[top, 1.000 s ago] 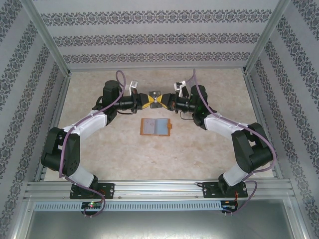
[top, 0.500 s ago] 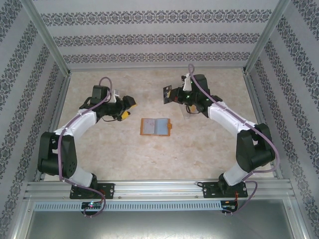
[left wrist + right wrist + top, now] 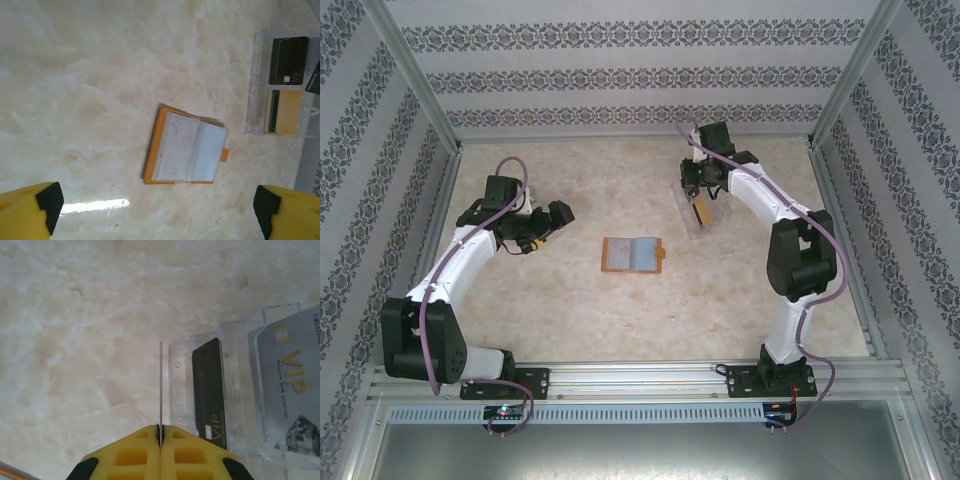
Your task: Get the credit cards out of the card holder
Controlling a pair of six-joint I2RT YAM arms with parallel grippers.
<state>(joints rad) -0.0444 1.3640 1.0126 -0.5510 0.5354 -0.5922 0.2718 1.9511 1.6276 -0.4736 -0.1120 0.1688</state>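
Card holder lies ahead of released left pincer; right pincer grasps credit card.

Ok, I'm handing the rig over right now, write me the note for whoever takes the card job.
Left tool: open, empty, above the table near the card holder.
Right tool: shut on a thin card, held edge-on at the clear tray edge.
Card holder: lying open between the arms.
Done: a dark card and a yellow card lie in the tray.
Left: set the held card down, probably in the tray. Check the holder's pockets; I cannot tell whether any card remains.
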